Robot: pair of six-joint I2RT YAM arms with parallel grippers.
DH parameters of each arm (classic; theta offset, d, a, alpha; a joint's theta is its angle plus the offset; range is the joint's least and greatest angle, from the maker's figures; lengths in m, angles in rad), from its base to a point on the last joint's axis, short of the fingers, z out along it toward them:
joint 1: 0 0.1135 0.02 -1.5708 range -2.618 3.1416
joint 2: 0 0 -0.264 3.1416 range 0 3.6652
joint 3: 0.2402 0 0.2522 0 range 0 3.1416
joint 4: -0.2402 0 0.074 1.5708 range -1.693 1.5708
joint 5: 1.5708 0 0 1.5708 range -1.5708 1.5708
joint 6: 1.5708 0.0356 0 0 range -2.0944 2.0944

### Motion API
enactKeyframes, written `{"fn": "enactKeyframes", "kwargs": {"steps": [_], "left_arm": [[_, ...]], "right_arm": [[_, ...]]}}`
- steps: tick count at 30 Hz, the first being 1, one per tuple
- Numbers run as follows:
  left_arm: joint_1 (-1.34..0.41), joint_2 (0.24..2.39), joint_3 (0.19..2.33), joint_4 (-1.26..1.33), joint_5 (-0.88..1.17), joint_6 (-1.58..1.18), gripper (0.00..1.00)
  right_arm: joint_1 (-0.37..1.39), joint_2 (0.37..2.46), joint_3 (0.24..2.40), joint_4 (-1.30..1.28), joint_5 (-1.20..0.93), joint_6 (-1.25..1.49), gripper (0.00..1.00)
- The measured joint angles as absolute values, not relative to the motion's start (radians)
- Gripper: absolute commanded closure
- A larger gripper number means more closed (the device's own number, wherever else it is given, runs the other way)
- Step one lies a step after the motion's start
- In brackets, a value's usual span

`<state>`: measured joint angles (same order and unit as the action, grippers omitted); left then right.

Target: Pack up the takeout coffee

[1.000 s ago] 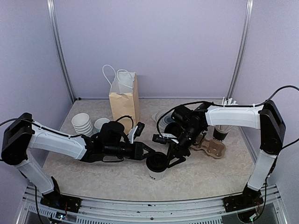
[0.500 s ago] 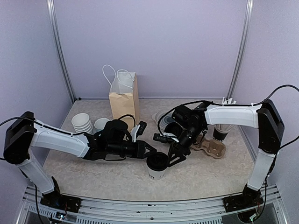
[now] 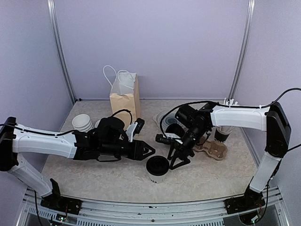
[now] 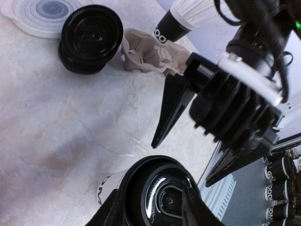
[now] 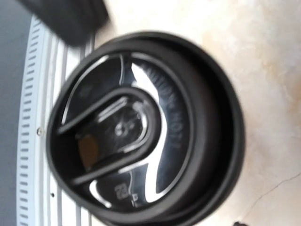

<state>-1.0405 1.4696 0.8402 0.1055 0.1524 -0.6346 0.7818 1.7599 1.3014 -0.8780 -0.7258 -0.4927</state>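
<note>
Both pincers gape open and hold nothing: the left gripper (image 3: 146,151) and right gripper (image 3: 177,159) sit just beside the takeout coffee cup (image 3: 156,175). It stands on the table (image 3: 211,175), black lid (image 3: 157,165) on. It is not in the paper bag (image 3: 125,102) yet.

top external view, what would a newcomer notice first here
The black-lidded takeout coffee stands free at front centre, the open left gripper and open right gripper hovering close on either side. A brown paper bag stands upright farther back.

High rear overview; both wrist cameras close over one cup (image 3: 157,167).
</note>
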Motion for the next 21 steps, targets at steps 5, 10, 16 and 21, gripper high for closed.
{"fn": "enactKeyframes", "kwargs": {"steps": [5, 10, 16, 21], "left_arm": [[-1.063, 1.396, 0.833, 0.075, 0.130, -0.621, 0.71], [-1.122, 1.332, 0.741, 0.034, 0.126, -0.622, 0.81], [-1.154, 1.248, 0.594, 0.013, 0.118, -0.675, 0.76], [-1.154, 1.190, 0.544, 0.010, 0.088, -0.729, 0.63]], "right_arm": [[0.785, 1.755, 1.268, -0.877, -0.728, -0.533, 0.26], [0.806, 1.755, 1.235, -0.877, -0.717, -0.564, 0.28], [0.916, 1.755, 1.224, -0.881, -0.718, -0.603, 0.29], [1.004, 1.769, 1.242, -0.908, -0.729, -0.631, 0.30]]}}
